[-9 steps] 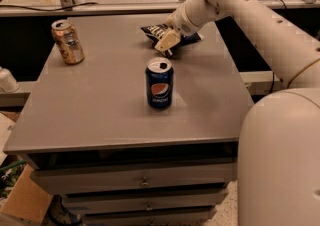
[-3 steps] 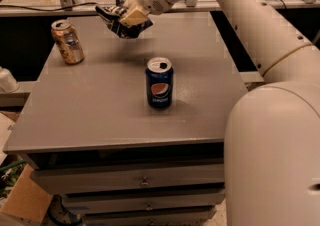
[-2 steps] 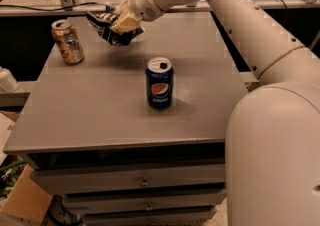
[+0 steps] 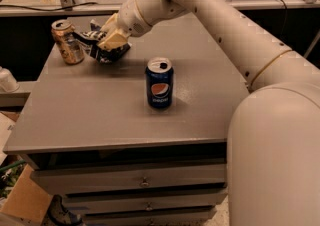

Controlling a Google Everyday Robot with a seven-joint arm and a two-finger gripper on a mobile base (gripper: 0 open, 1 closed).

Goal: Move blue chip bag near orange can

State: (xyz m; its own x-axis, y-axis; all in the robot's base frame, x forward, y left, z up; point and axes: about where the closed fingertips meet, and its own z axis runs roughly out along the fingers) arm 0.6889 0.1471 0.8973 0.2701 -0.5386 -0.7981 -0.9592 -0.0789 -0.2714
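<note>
The orange can (image 4: 67, 42) stands upright near the far left corner of the grey table (image 4: 100, 115). My gripper (image 4: 107, 46) is just right of it, low over the table, shut on the blue chip bag (image 4: 93, 43). The bag is dark and crumpled, partly hidden by the fingers, and its left end reaches close to the can. Whether the bag touches the table cannot be told.
A dark blue Pepsi can (image 4: 159, 83) stands upright in the middle of the table, right and in front of the gripper. My arm (image 4: 225, 25) spans the table's right side. A cardboard box (image 4: 25, 197) sits on the floor at lower left.
The gripper has carried the blue chip bag from the far right of the table leftward to beside the orange can. Both cans have stayed put.
</note>
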